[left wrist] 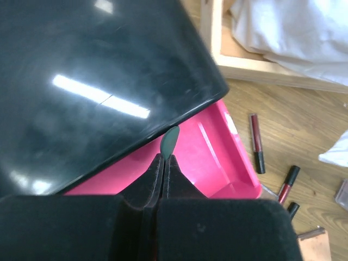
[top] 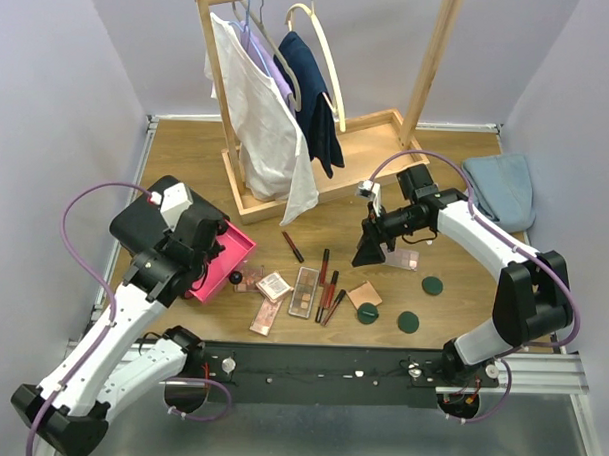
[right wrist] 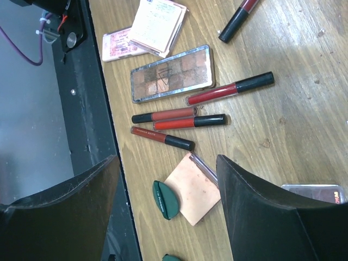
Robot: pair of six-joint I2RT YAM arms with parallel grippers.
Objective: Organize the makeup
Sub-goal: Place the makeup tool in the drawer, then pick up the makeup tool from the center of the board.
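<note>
Peach compact [right wrist: 193, 187] and dark-green disc [right wrist: 166, 199] lie on the wooden table [right wrist: 293, 119] below my right gripper [right wrist: 167, 163], its fingers spread, red tubes [right wrist: 179, 122] just beyond. My left gripper [left wrist: 165, 160], pressed together, hangs over the pink drawer [left wrist: 217, 147].

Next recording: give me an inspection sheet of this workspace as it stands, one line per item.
Surface: wooden table, bare wood between the items.
Job's things: palettes, peach compact, red tubes and three green discs, all loose mid-table; visible part of the pink drawer holds nothing.
Clutter: blue cloth, far right.
Grippers: left gripper shut over the drawer; right gripper open above the loose items.
Cables: purple cables loop off both arms, clear of items.
Surroundings: clothes rack with garments behind.
</note>
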